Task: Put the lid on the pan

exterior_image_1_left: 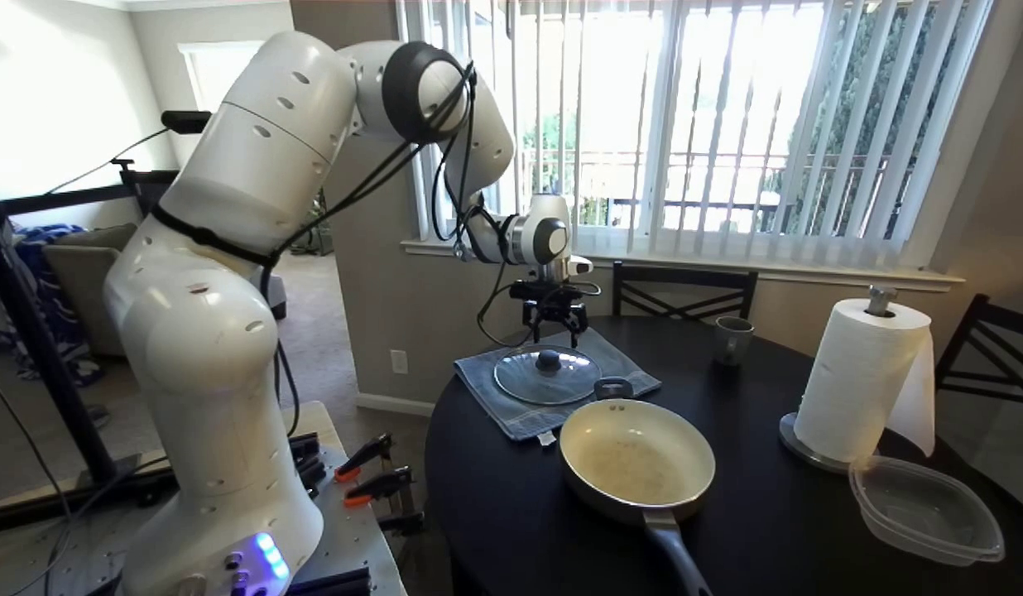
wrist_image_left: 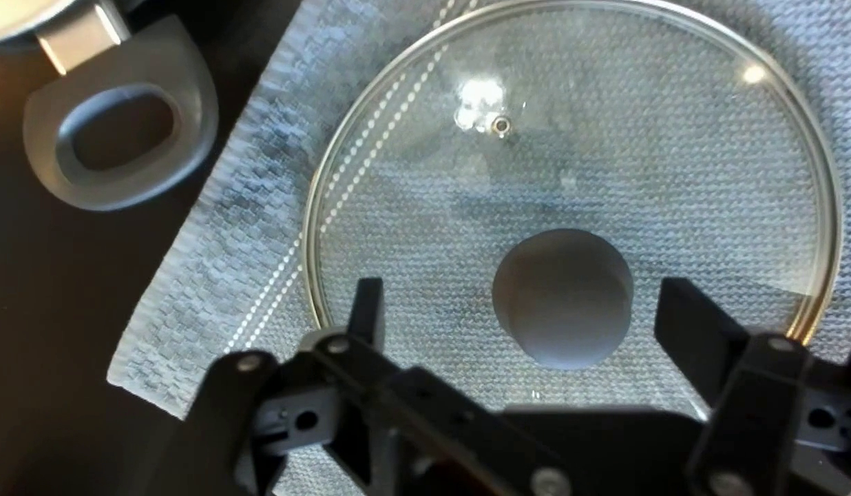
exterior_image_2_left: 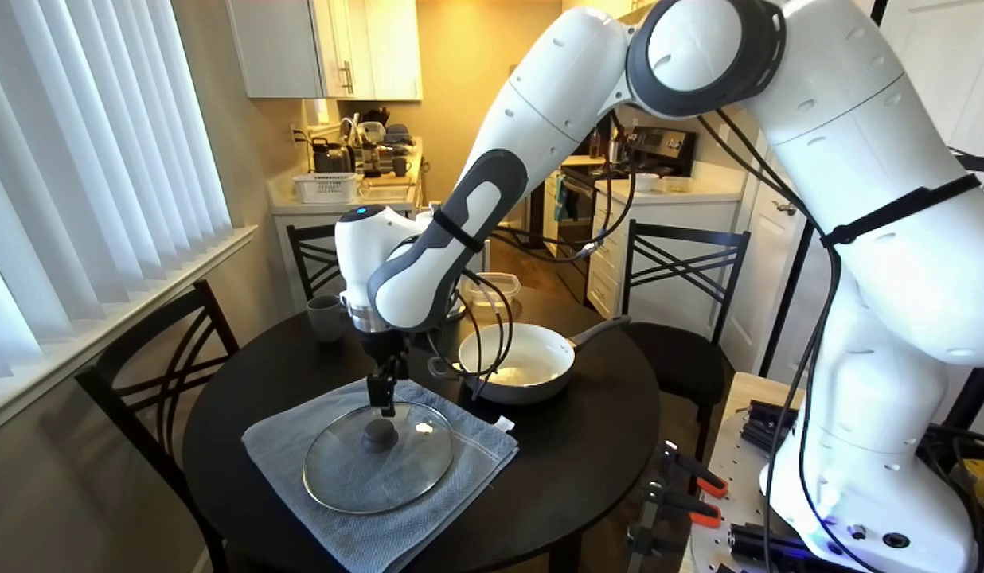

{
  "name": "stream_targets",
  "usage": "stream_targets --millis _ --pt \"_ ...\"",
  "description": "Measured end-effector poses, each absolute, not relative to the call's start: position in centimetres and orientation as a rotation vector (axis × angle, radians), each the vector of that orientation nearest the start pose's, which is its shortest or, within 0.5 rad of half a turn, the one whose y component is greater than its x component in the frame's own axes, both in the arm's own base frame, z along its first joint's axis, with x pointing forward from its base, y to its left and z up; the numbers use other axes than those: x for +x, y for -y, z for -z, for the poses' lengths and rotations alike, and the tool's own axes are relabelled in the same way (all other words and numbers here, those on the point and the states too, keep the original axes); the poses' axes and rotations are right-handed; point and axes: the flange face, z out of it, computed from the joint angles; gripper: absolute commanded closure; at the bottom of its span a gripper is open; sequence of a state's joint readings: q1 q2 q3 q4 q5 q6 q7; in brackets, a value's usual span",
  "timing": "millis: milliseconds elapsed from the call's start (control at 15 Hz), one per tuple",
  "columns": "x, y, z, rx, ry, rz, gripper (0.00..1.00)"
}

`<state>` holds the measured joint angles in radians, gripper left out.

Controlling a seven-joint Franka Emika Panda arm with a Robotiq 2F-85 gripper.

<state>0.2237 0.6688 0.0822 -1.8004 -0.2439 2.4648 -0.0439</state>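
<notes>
The clear glass lid [exterior_image_1_left: 528, 381] with its metal rim lies on a folded blue-grey towel, dark knob up; it also shows in an exterior view [exterior_image_2_left: 372, 481] and the wrist view [wrist_image_left: 570, 179]. My gripper [exterior_image_1_left: 553, 327] is open and empty above the lid, pointing down, also seen in an exterior view [exterior_image_2_left: 383, 402]. In the wrist view, the gripper's [wrist_image_left: 522, 293] fingers stand either side of the knob [wrist_image_left: 563, 296], apart from it, the right finger nearer. The uncovered cream pan [exterior_image_1_left: 636, 455] stands beside the towel [exterior_image_2_left: 301, 434], also in an exterior view [exterior_image_2_left: 520, 362]. Its short loop handle [wrist_image_left: 122, 151] faces the lid.
A grey mug [exterior_image_1_left: 732, 340], a paper towel roll [exterior_image_1_left: 863, 381] and a clear plastic container [exterior_image_1_left: 925, 513] stand on the round dark table [exterior_image_1_left: 511, 505]. The pan's long handle [exterior_image_1_left: 675, 550] points away from the towel. Chairs surround the table. Cables hang from the arm.
</notes>
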Motion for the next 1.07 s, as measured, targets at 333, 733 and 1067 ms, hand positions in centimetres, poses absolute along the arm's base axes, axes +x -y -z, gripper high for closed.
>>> stream_targets --millis 333,733,1067 --pt "63.9 -22.5 -13.8 -3.110 0.885 0.028 0.00" --pt "64.6 -24.3 -11.0 -3.095 0.897 0.013 0.00" --pt "65.0 -24.5 -10.9 -3.106 0.858 0.019 0.00"
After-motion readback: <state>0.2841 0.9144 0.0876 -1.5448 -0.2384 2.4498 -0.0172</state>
